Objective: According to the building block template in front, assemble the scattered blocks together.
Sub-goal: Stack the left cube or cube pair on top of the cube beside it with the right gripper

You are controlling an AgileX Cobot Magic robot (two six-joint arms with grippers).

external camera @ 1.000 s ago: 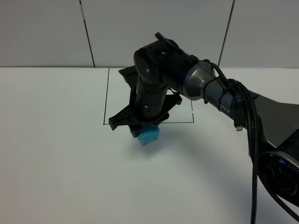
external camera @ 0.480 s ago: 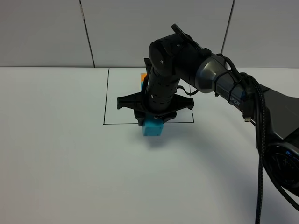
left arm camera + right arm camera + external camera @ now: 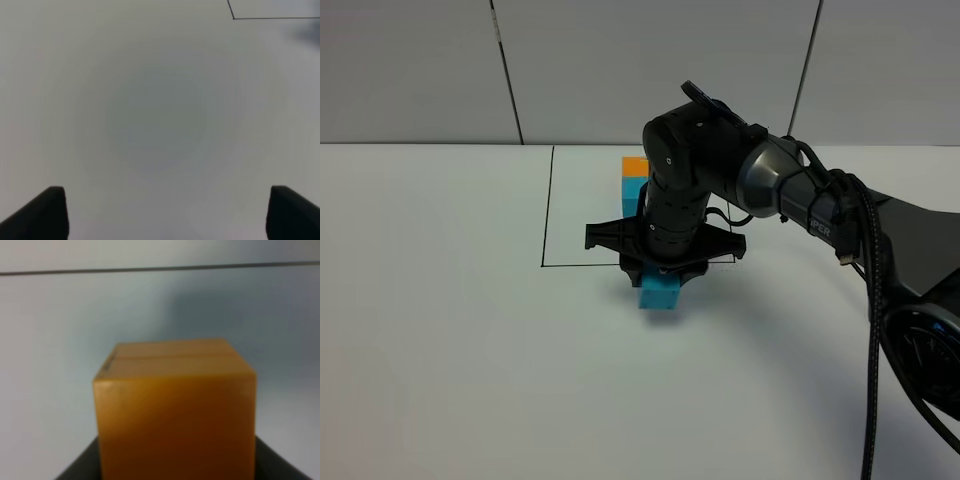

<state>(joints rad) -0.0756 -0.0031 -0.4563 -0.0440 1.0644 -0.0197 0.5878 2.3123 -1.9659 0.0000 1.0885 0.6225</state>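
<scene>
Two small matte blocks, the teal cube (image 3: 660, 292) and the orange cube (image 3: 175, 410), are pinched by the closed right gripper (image 3: 661, 274), just outside the black-outlined orange-and-teal template (image 3: 635, 176). If they are released askew, the template's row could be mismatched. The left gripper (image 3: 160, 212) is held spread.

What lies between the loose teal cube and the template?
In the high view, the black outline's front line crosses between the teal cube and the template. The right arm hides the rest of that stretch.
</scene>
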